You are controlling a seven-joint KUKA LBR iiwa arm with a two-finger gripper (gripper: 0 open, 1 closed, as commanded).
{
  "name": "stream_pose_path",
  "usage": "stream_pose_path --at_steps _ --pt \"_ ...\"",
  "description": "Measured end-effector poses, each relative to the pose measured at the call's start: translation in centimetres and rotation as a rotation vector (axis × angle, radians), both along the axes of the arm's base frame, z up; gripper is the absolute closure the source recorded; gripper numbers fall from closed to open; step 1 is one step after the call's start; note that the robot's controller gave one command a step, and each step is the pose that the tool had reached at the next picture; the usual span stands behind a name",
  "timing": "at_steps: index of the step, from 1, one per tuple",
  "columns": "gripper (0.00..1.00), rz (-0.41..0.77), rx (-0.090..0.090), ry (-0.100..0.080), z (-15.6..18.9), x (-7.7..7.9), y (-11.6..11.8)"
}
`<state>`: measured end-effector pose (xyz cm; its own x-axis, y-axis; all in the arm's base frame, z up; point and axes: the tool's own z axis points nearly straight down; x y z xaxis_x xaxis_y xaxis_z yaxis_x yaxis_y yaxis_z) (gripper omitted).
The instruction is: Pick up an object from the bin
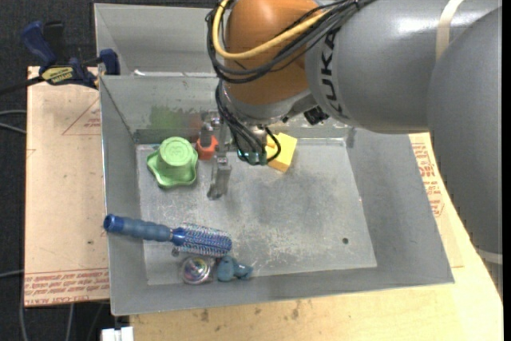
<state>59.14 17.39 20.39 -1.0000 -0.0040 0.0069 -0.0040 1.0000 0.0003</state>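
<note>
KUKA lettering [330,85] runs down the arm [399,52]. The gripper [215,186] hangs just beside the green cup [176,161], with a yellow block [283,154] on the other side. Can't tell if the claw's released or clenched.

One camera on this rig. It sits above the grey metal bin [303,227] and looks down on it, tilted somewhat from one side. I see the bin's back wall toward the top of the frame and its front rim near the bottom. The KUKA arm [399,52] enters from the right, nearer the lens than the bin, and covers its back right corner.
</note>
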Motion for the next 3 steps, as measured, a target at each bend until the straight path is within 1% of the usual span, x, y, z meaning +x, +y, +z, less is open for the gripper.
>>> stream_pose_path --at_steps 1,2,3 --pt "0.00 0.098 0.000 0.000 -12.5 -6.2 -3.5" --pt "0.00 0.238 0.004 -0.016 -13.3 -10.3 1.1" --pt "1.00 0.235 0.002 -0.009 -13.4 -10.4 0.9"
